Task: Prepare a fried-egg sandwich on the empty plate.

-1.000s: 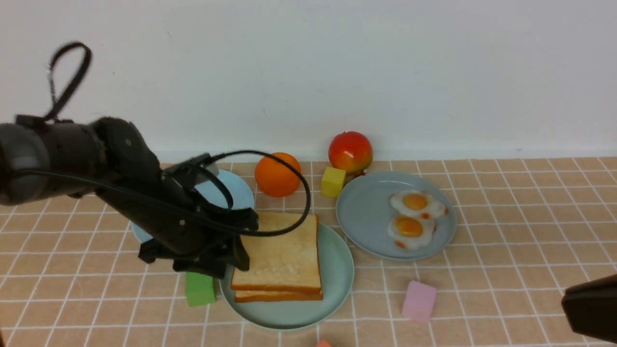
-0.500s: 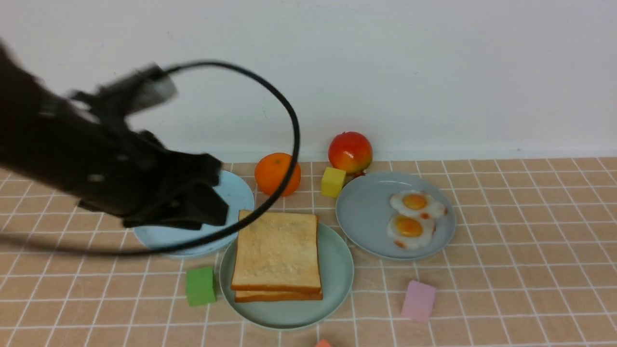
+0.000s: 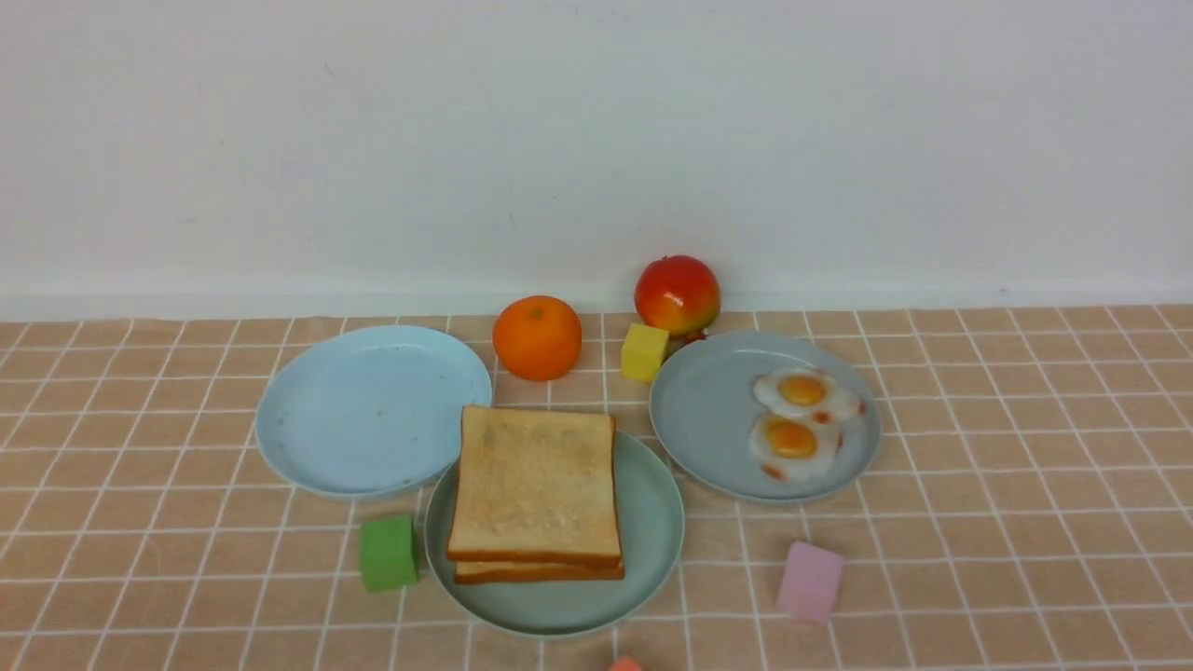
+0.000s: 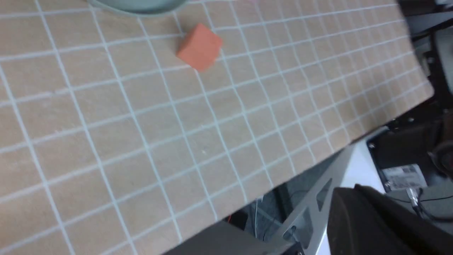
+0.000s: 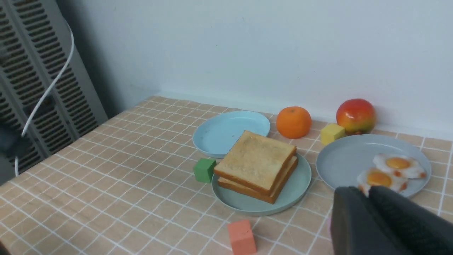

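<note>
A: Tiled counter [image 3: 1025, 559]: toast stack [image 3: 536, 489] on mint plate [image 3: 652, 522], between slices hidden; eggs [image 3: 802, 419] at its 2 o'clock. Claws?
B: Closed left claw [image 4: 357, 202], cut off; right claw [image 5: 364, 198] cropped, can't tell.

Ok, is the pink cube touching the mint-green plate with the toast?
Apart. The front view shows bare tiled tabletop between the pink cube and the rim of the mint-green plate.
</note>
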Available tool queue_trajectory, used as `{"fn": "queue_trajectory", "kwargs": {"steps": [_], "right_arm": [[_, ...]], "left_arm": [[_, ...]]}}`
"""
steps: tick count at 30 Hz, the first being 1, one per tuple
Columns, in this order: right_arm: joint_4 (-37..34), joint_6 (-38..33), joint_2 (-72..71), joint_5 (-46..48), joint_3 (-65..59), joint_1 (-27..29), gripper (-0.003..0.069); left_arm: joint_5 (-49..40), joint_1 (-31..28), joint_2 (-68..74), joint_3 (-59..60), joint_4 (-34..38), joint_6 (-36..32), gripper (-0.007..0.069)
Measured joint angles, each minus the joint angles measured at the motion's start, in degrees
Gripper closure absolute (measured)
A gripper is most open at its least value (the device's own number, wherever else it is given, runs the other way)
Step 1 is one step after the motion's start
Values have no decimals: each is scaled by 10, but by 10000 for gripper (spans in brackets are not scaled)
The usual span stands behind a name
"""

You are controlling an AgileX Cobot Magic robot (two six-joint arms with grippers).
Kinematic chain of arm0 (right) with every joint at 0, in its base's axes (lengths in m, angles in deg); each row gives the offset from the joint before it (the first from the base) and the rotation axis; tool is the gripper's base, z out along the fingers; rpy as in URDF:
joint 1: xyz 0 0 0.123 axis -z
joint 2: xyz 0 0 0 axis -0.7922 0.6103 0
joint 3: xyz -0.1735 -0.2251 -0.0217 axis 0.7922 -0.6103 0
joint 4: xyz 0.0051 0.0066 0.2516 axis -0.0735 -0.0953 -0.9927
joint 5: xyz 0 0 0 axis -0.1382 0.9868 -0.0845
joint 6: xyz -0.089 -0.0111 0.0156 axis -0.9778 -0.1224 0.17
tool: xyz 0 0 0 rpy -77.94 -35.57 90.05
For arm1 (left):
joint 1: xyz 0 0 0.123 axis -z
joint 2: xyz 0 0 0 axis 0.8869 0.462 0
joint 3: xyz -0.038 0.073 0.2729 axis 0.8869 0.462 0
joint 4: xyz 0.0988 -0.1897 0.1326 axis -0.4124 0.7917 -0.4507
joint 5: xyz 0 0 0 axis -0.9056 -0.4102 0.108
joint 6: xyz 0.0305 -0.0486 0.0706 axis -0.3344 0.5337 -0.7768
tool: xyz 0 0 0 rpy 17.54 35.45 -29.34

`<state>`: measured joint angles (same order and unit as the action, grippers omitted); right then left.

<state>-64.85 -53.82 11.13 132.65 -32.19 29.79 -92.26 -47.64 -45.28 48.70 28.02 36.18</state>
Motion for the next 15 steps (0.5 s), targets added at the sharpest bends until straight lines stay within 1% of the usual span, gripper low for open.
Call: {"fn": "queue_trajectory", "kwargs": {"steps": [2,3,4,5,6,8,15], "right_arm": [[1,2,0,3,-5,0,570],[1,2,0,3,-6,0,569],[2,3,0,5,-12,0,566],[2,3,0,6,-12,0,566],[3,3,0,6,-16,0,565],[3,3,0,8,-21,0,561],[3,3,0,19,-21,1,552]], "left_arm": [[-7,0,-63,4,-14,21,638],[-7,0,-72,4,-16,23,638],[-7,0,-97,4,-35,36,638],[-7,0,-100,4,-35,38,638],[-6,0,-111,4,-54,43,638],[-4,0,-115,4,-69,46,638],[-3,0,-115,5,-78,49,638]]}}
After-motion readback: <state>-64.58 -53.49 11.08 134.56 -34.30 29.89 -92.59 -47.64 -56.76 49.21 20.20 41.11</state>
